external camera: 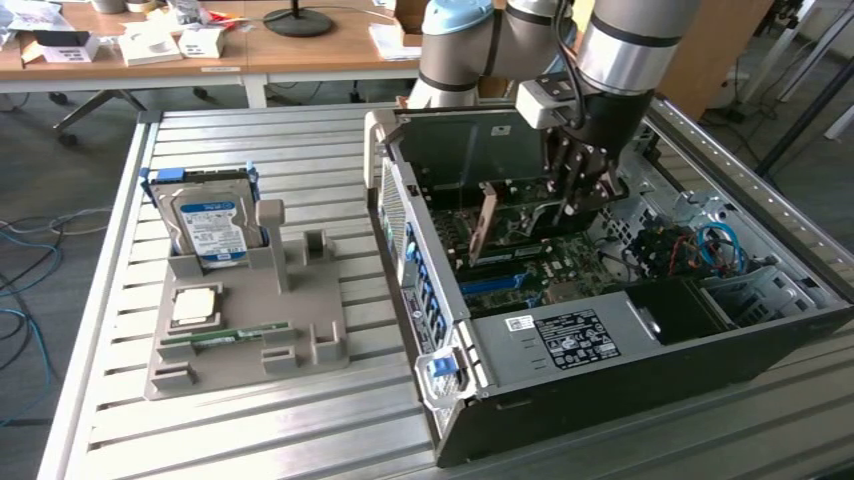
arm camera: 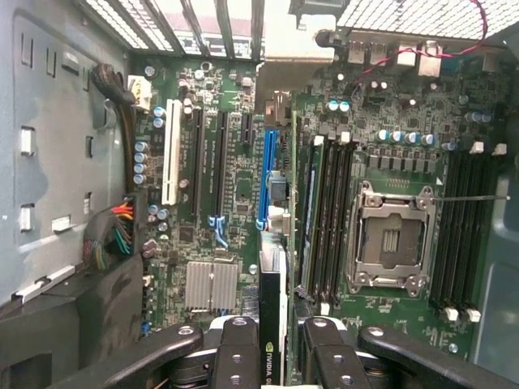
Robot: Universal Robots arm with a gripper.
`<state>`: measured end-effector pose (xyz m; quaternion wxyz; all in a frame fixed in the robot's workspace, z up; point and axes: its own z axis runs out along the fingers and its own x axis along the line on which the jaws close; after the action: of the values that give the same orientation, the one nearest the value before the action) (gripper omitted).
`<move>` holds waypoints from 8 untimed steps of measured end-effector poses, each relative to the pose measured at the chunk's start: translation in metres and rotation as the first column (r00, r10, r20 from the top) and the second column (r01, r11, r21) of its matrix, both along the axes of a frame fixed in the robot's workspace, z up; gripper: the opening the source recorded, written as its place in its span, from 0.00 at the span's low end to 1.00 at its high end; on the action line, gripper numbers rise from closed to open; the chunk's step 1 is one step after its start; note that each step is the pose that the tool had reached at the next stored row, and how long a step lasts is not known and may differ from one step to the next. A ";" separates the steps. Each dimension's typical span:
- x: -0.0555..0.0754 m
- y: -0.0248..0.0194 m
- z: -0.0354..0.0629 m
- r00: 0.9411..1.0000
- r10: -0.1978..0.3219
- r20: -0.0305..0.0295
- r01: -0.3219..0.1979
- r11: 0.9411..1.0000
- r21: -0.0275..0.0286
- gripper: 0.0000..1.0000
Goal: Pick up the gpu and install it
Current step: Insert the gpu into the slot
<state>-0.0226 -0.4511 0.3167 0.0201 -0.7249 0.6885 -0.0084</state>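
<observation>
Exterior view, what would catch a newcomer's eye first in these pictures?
The robot arm reaches down into an open computer case lying on the slatted metal table, at the exterior view's right. In the wrist view, the pincer grips the gpu edge-on over the green motherboard, in line with a blue slot. At the exterior view's left, a blue-labelled hard drive stands in a grey holder.

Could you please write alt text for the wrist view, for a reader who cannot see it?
The tool grips a dark graphics card edge-on over a green motherboard inside an open computer case, lined up with a blue slot. An empty processor socket and memory slots sit nearby.
</observation>
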 end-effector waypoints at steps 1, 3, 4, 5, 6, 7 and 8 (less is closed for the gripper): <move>-0.001 0.0000 -0.0005 1.000 0.000 0.000 0.000 1.000 0.000 0.26; -0.003 0.0000 -0.0016 1.000 -0.002 0.000 0.002 1.000 0.000 0.26; -0.003 0.0000 -0.0022 1.000 -0.003 0.000 0.003 1.000 0.000 0.26; -0.004 0.0000 -0.0029 1.000 -0.004 0.000 0.004 1.000 0.000 0.26; -0.004 0.0000 -0.0036 1.000 -0.006 0.000 0.006 1.000 0.000 0.26; -0.005 0.0000 -0.0044 1.000 -0.009 0.000 0.009 1.000 0.000 0.26; -0.005 -0.0001 -0.0050 1.000 -0.012 0.000 0.012 1.000 0.000 0.26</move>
<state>-0.0273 -0.4512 0.3117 0.0201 -0.7207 0.6929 -0.0085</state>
